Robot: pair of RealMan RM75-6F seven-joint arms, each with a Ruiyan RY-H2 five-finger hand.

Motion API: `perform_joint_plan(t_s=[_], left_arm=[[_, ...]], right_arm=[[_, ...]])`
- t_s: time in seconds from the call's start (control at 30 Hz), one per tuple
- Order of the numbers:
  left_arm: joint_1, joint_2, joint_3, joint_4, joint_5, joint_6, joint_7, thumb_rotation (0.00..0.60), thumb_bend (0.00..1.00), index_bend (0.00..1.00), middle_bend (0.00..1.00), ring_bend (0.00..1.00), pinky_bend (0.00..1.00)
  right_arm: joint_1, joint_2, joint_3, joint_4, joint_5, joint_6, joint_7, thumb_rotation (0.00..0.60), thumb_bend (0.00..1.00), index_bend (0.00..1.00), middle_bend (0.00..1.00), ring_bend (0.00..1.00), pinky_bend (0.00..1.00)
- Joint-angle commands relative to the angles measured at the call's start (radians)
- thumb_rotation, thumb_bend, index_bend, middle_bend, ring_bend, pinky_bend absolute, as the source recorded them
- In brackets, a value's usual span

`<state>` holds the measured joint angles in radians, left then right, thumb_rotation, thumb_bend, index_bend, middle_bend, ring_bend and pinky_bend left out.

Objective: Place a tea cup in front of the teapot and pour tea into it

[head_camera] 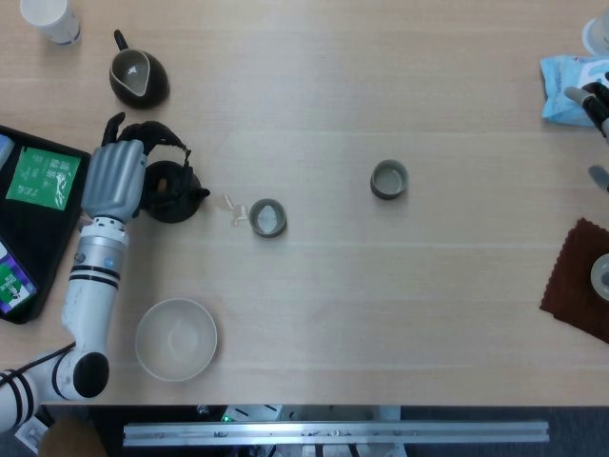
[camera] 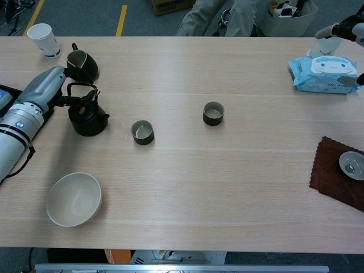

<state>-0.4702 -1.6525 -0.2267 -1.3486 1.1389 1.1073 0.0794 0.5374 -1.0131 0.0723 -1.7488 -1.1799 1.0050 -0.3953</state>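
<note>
The black teapot (head_camera: 172, 192) stands upright on the table at the left, spout pointing right; it also shows as the teapot (camera: 88, 120) in the chest view. My left hand (head_camera: 112, 179) sits just left of it, dark fingers stretched across to the arched handle. Whether they grip it is unclear. One small tea cup (head_camera: 268, 218) stands just right of the spout, with a few drops on the table between them. A second tea cup (head_camera: 388, 179) stands further right. My right hand (camera: 344, 29) hovers at the far right edge, fingers apart, holding nothing.
A dark pitcher (head_camera: 138, 76) and a paper cup (head_camera: 52, 19) stand behind the teapot. A black tray (head_camera: 57, 228) of packets lies at the left edge, a white bowl (head_camera: 176, 340) near the front. A wipes packet (camera: 324, 73) and a brown cloth (head_camera: 576, 286) lie right.
</note>
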Motion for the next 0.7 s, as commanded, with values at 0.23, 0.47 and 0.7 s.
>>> perform_joint_plan(t_s=[0.23, 0.47, 0.7], left_arm=[[0.022, 0.079, 0.019, -0.071, 0.087, 0.074, 0.001, 0.454, 0.33, 0.33, 0.25, 0.19, 0.06], [0.058, 0.193, 0.074, -0.154, 0.17, 0.139, 0.075, 0.599, 0.33, 0.33, 0.25, 0.19, 0.06], [0.128, 0.269, 0.121, -0.21, 0.237, 0.245, 0.075, 0.6, 0.33, 0.33, 0.27, 0.19, 0.06]], right_arm=[[-0.027, 0.015, 0.001, -0.011, -0.01, 0.04, 0.021, 0.6, 0.23, 0.15, 0.18, 0.08, 0.09], [-0.108, 0.03, -0.015, -0.021, -0.039, 0.139, 0.088, 0.6, 0.23, 0.15, 0.18, 0.08, 0.09], [-0.214, 0.023, -0.045, 0.003, -0.09, 0.265, 0.155, 0.6, 0.23, 0.15, 0.18, 0.08, 0.09]])
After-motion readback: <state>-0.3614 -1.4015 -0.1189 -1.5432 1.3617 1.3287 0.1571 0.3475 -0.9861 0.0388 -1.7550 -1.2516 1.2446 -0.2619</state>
